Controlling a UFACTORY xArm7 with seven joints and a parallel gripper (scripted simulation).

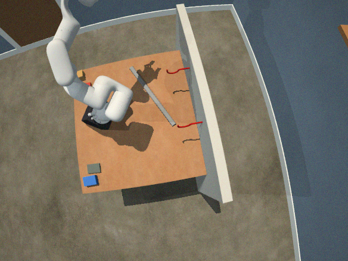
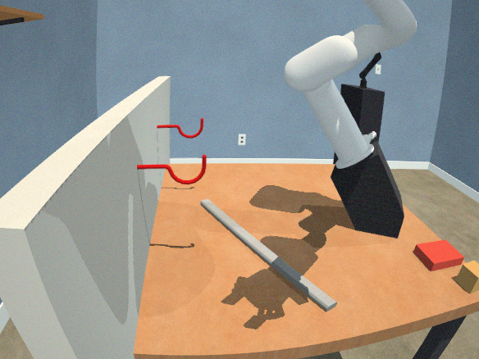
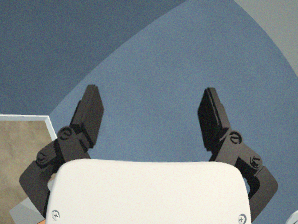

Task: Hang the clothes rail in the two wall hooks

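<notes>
The grey clothes rail (image 1: 152, 96) lies flat and diagonal on the wooden table, also seen in the exterior view (image 2: 266, 254). One end lies close to the nearer red hook (image 1: 189, 124). The second red hook (image 1: 177, 70) sticks out of the same grey wall (image 1: 205, 104); both hooks (image 2: 180, 172) (image 2: 184, 129) are empty. My gripper (image 3: 151, 97) shows only in the wrist view. It is open and empty, high above the table, facing blue wall and floor. In the top and exterior views the arm runs out of the top of the frame.
The black robot base (image 2: 367, 197) stands on the table opposite the wall. A red block (image 2: 438, 254) and a tan block (image 2: 469, 276) lie near one table corner. A grey block (image 1: 93, 168) and a blue block (image 1: 90, 180) lie near another corner.
</notes>
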